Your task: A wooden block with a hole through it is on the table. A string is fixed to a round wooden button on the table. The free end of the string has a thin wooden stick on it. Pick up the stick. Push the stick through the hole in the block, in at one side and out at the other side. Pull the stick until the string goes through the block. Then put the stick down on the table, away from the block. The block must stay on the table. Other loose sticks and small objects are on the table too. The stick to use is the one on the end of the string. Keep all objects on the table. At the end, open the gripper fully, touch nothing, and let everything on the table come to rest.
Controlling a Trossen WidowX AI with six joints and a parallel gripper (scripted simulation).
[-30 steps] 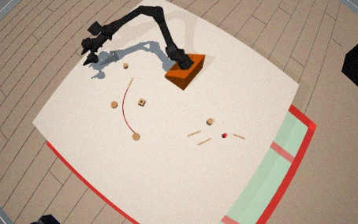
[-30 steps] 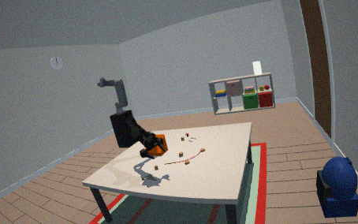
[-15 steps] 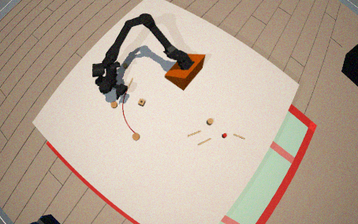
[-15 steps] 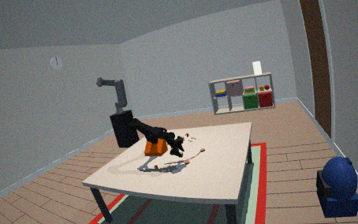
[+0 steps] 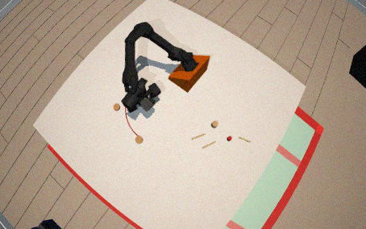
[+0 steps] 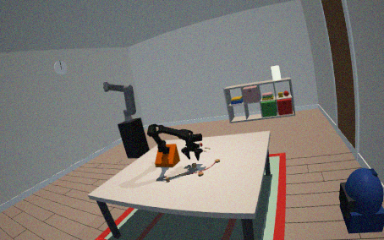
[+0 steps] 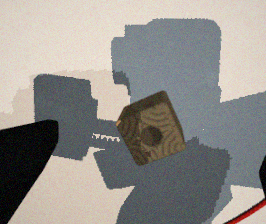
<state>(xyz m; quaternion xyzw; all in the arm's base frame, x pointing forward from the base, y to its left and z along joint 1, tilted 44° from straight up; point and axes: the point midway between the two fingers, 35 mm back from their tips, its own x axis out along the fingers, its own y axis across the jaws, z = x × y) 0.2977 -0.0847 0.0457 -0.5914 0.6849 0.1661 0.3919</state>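
Observation:
My gripper [image 5: 142, 97] [image 6: 192, 157] [image 7: 160, 148] is open and empty, pointing down above the wooden block [image 6: 194, 166] [image 7: 171, 122]. The block stands on the table between the fingers as seen in the wrist view, with a round dark hole in its upper-facing side. In the top view the gripper hides it. The red string [image 5: 129, 125] [image 7: 247, 212] curves from the round wooden button [image 5: 139, 139] [image 6: 217, 160] to under the gripper. The stick on its free end is not visible; arm and shadow cover that area.
A second wooden disc [image 5: 117, 106] [image 6: 200, 173] lies left of the string. A small wooden piece [image 6: 167, 179] lies near the front. Loose sticks [image 5: 209, 144], a wooden piece [image 5: 214, 124] and a red bead [image 5: 229, 138] lie farther off. The arm stands on an orange base [image 5: 191, 82] [image 6: 165, 160].

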